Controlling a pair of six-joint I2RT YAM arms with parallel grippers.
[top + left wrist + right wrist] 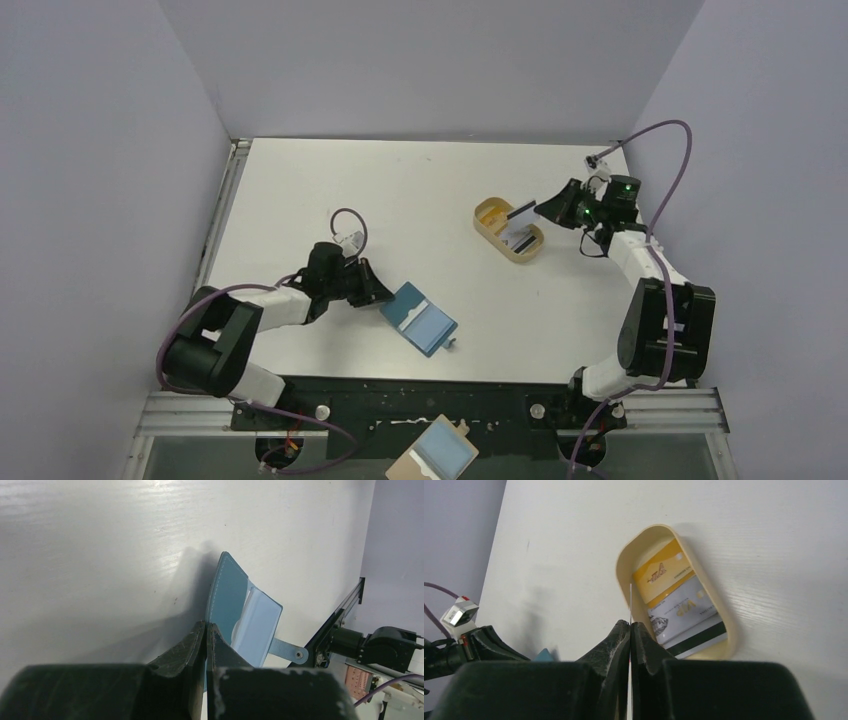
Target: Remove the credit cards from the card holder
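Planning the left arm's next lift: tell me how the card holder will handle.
Likely floppy: the card holder hinges at a fold, and only one edge is pinched in the left gripper. Probably light, since its flaps look thin. Its snap tab may dangle.

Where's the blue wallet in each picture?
Top external: lower middle, card holder at the left gripper tip.
Left wrist: centre-right, open, edge pinched in the fingers.
Right wrist: only a teal sliver, lower left.
Shared landmark: the left gripper beside it.

Left arm (285, 303), right arm (640, 256): black joints, white links, purple cables (688, 140); tool fingers (181, 654) scuffed black.
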